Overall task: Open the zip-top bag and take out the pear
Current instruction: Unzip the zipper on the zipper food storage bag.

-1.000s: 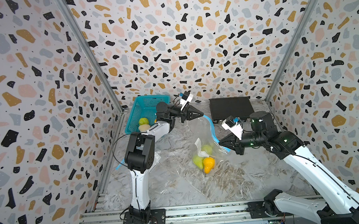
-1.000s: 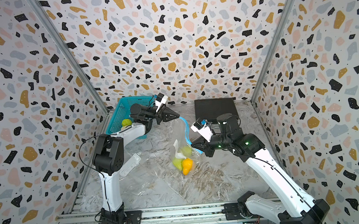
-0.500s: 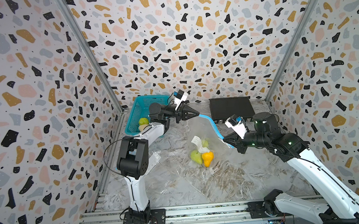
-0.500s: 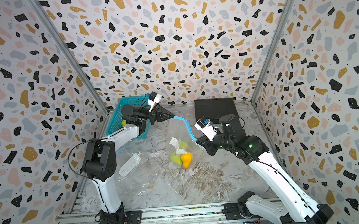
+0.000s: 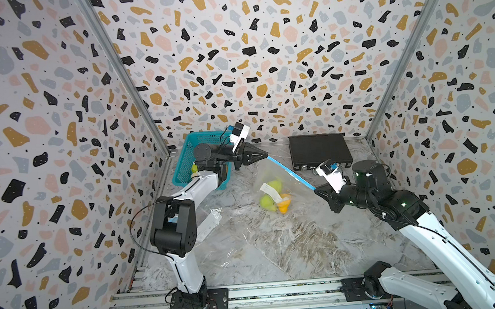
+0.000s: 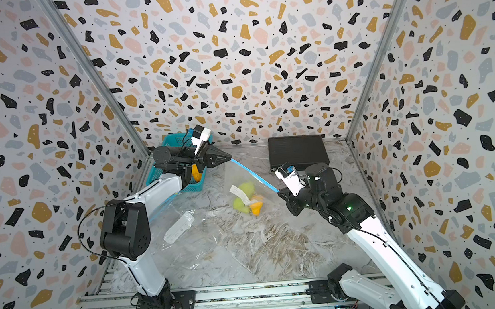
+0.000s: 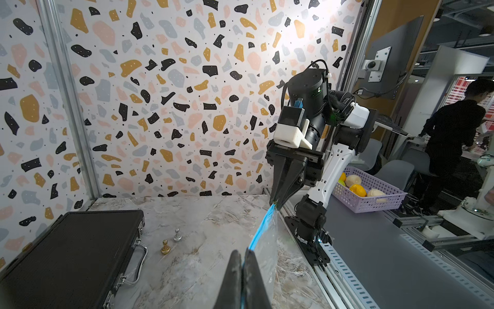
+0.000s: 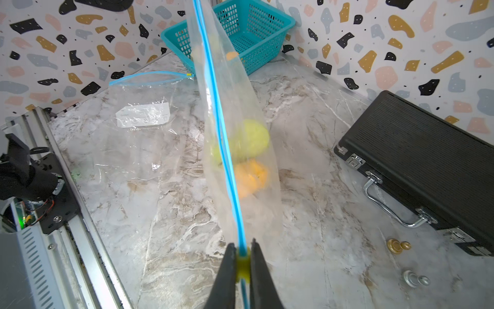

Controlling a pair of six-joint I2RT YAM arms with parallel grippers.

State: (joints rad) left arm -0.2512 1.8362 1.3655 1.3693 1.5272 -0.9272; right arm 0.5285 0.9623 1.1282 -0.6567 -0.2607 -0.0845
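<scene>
In the middle of both top views, the zip-top bag (image 5: pixel 261 172) hung stretched between the two arms by its blue zip strip (image 5: pixel 290 170). The left gripper (image 5: pixel 265 156) was pressed together on the bag's corner toward the upper left of the frame, and the right gripper (image 5: pixel 317 189) was at the opposite end, lower right. In the right wrist view the right gripper (image 8: pixel 242 256) was clearly pinching the yellow slider (image 8: pixel 242 264), with the strip running taut away from it.

The pear (image 8: pixel 254 139) (the greenish fruit, as far as I could judge) sat low in the bag next to an orange fruit (image 8: pixel 251 176); I couldn't tell if the bag's bottom touched the table (image 5: pixel 276 248).

My take on doing this step well: pull the slider straight along the strip's line, not sideways; let the left grip simply anchor the corner so the track stays tight; don't yank, since thin plastic slips out of jaws easily. Whether the mouth had parted yet, I couldn't tell. A teal basket (image 5: pixel 187 162), a black case (image 5: pixel 319 150) and an empty bag (image 8: pixel 141 117) lay well apart from the action.
</scene>
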